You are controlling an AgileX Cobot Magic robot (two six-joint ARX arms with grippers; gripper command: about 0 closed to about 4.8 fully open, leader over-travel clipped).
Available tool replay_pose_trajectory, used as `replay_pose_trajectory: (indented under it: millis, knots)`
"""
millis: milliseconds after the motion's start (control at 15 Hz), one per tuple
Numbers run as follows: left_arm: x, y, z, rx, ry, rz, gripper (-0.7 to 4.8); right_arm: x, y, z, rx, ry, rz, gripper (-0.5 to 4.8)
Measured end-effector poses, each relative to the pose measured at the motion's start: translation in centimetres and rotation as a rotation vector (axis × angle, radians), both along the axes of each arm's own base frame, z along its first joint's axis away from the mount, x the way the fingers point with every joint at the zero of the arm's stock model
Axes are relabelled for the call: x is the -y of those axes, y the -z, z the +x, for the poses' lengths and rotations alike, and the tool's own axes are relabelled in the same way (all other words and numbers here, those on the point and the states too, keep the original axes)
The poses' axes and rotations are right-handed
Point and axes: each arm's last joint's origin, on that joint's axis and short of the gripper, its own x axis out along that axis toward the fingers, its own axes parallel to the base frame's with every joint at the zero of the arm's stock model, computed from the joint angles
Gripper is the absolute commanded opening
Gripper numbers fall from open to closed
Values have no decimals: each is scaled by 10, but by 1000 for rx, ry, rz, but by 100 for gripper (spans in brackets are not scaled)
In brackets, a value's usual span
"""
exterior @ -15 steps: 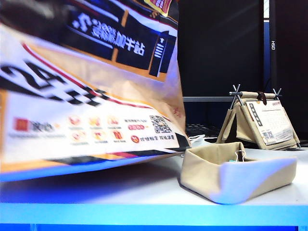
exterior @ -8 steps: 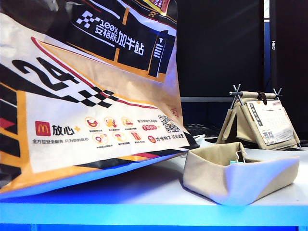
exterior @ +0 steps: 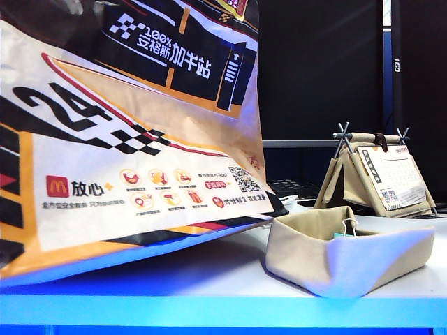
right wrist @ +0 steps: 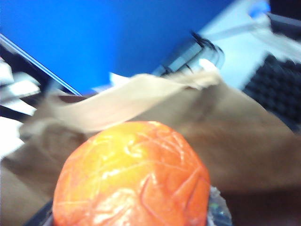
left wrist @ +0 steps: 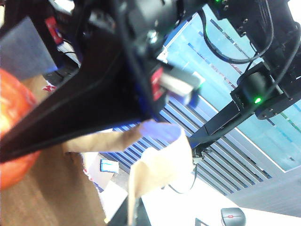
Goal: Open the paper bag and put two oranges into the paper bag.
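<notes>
The paper bag (exterior: 140, 125), brown with black, white and orange print and a "24", fills the left of the exterior view and stands tilted on the table. Neither gripper shows there. In the left wrist view my left gripper (left wrist: 131, 219) is shut on the bag's pale rim flap (left wrist: 160, 160), with the brown inside (left wrist: 56, 188) beside it. My right gripper (right wrist: 131, 212) is shut on a glossy orange (right wrist: 131, 174), which hangs just above the bag's open mouth (right wrist: 244, 141). The right arm (left wrist: 94, 103) crosses the left wrist view, the orange (left wrist: 11, 136) at its tip.
A low beige fabric tray (exterior: 314, 251) sits on the white table (exterior: 209, 293) right of the bag. A small desk calendar on a stand (exterior: 380, 174) is behind it. A computer mouse (left wrist: 233, 217) lies beyond the bag.
The bag was blurred and swinging a second ago. It has shifted a little to the right and now holds still. The tray and calendar have not moved.
</notes>
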Motion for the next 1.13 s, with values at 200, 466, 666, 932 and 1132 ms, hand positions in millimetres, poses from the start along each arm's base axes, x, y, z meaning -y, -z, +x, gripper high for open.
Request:
replay_pose_trajectory:
  millis: [200, 466, 666, 932, 1132]
  knots:
    - [0, 0, 0, 0, 0, 0, -6, -1, -2, 1, 4, -12, 31, -3]
    - [0, 0, 0, 0, 0, 0, -6, -5, 0, 2, -24, -58, 55, 370]
    - [0, 0, 0, 0, 0, 0, -6, -5, -1, 3, -60, -37, 75, 388]
    - [0, 0, 0, 0, 0, 0, -6, -6, -3, 4, -59, -36, 92, 442]
    - [0, 0, 0, 8, 1, 1, -6, -6, -3, 4, -59, -35, 95, 434]
